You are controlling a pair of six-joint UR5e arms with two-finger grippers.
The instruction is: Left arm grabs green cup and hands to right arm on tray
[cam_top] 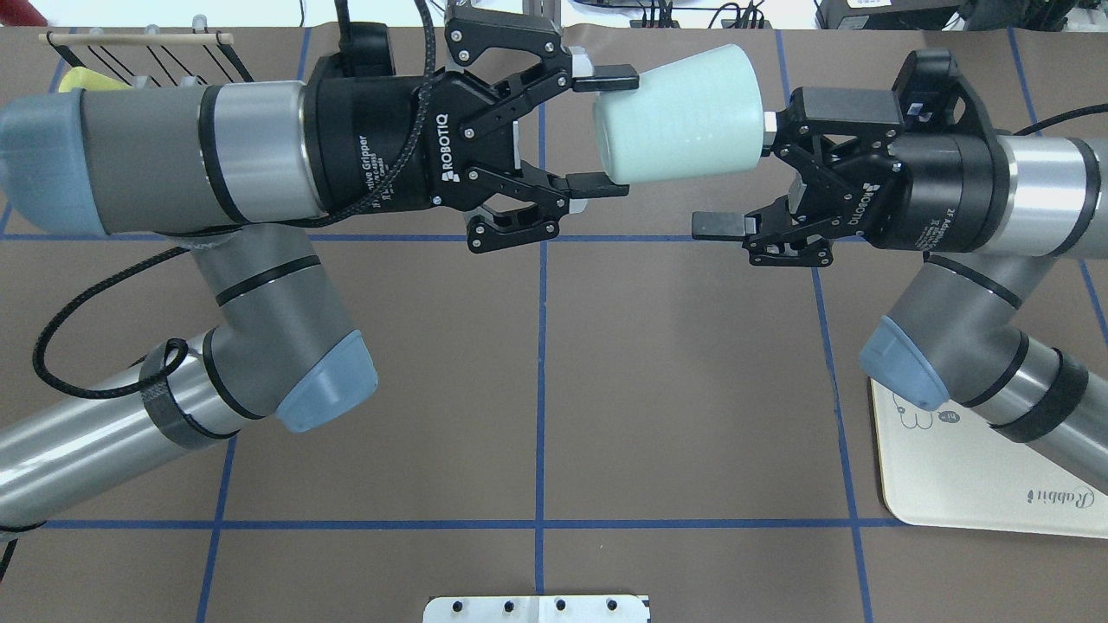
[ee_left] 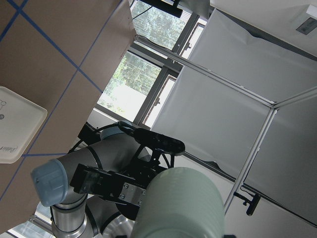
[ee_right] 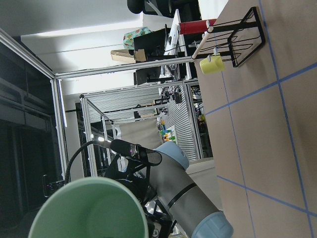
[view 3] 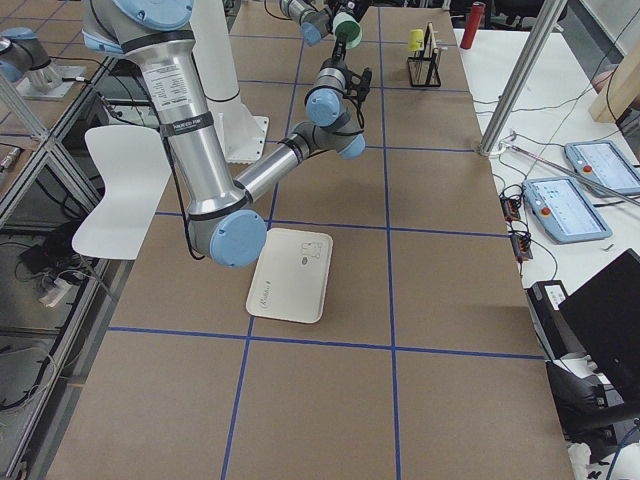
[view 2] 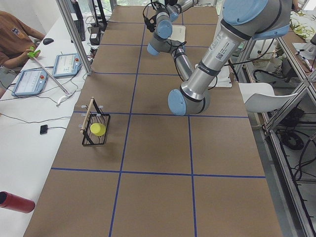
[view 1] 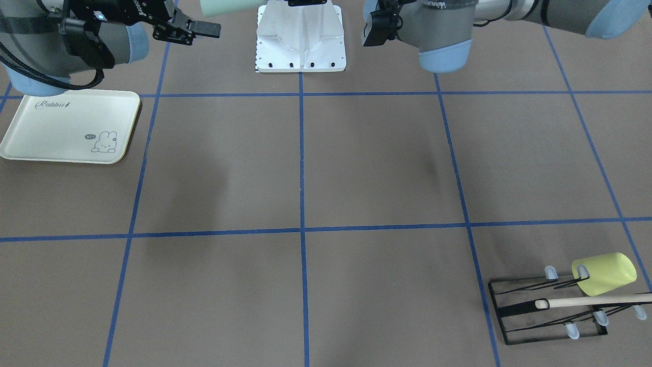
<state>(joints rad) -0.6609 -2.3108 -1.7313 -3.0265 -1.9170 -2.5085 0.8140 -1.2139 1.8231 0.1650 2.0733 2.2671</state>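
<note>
Pale mint-green plastic cup (cam_top: 679,117) is in the air above the brown paper-covered table (view 1: 356,168), lying on its side. Its closed narrow end points to the left arm (cam_top: 156,156) and its open rim to the right arm (cam_top: 1039,195). It is over the far-middle of the table in the overhead view, well apart from the tray.

Left tool (cam_top: 610,131) spans the cup's base end. One finger is on the upper side and one on the lower, both touching the wall, so it has a grip on the cup.

Right tool (cam_top: 744,173) is spread wide and is not clamped on anything. Its lower finger (cam_top: 717,227) sits clear below the cup. Its upper finger reaches the rim, and the tip is hidden there, so contact cannot be told. The right wrist camera looks straight into the cup's open mouth.

Cream rectangular plastic tray (view 1: 66,127) with a rabbit drawing lies flat on the table on the robot's right side, partly under the right arm's elbow.

Black wire rack (view 1: 550,311) with a wooden bar stands at the table's left far corner. A yellow-green cup (view 1: 606,273) hangs on one peg.

White base plate (view 1: 300,35) sits at the robot's edge of the table.
</note>
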